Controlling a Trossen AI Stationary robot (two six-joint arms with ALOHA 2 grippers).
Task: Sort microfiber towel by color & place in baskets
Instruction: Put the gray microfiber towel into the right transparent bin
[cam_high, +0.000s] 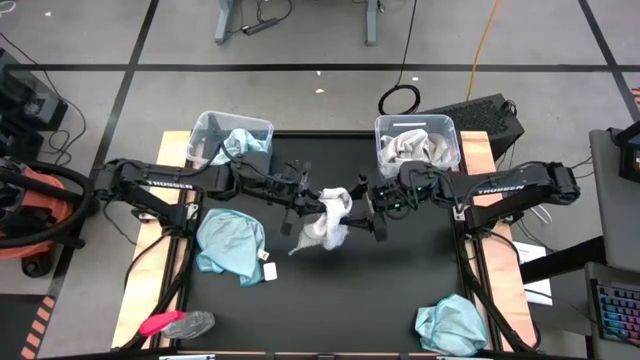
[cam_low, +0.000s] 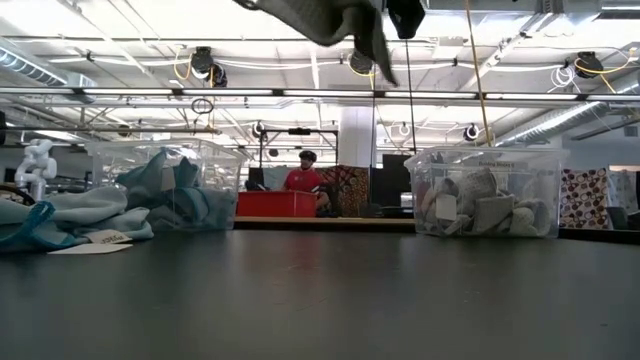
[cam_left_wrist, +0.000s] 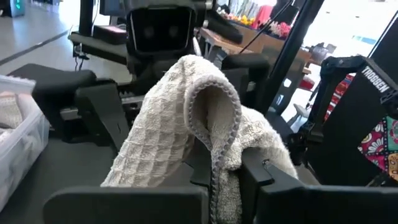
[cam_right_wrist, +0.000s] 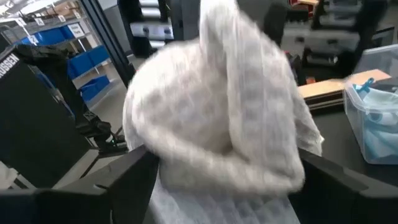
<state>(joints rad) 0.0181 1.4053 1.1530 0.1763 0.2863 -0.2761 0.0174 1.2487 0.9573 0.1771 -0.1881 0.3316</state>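
Above table centre, grey-white towel (cam_high: 328, 222) aloft — left jaws (cam_high: 312, 200) gripping it, right jaws (cam_high: 362, 207) open around it

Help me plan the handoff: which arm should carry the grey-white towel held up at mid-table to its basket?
Probably the right. The grey-white towel hangs between both grippers, and the basket already holding grey-white cloths stands on the right arm's side, near the right gripper. The left gripper would reach across.
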